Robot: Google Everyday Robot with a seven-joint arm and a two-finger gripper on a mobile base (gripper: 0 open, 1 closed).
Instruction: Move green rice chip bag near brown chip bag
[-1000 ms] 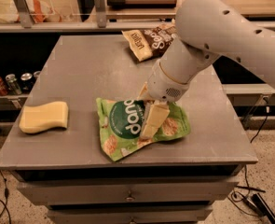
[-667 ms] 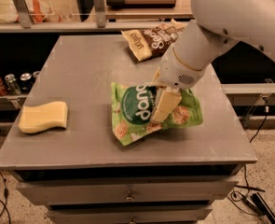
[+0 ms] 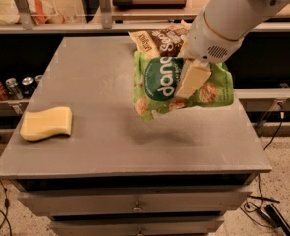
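Camera view, gripper (image 3: 185, 88): clamped on green rice chip bag (image 3: 157, 82).
Change: bag lifted off table (image 3: 95, 82), carried toward brown chip bag (image 3: 157, 39) just behind gripper.
Remaining: release.

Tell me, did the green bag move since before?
Yes. Held in the gripper, the green rice chip bag rose off the table toward the brown chip bag, farther from the yellow sponge.
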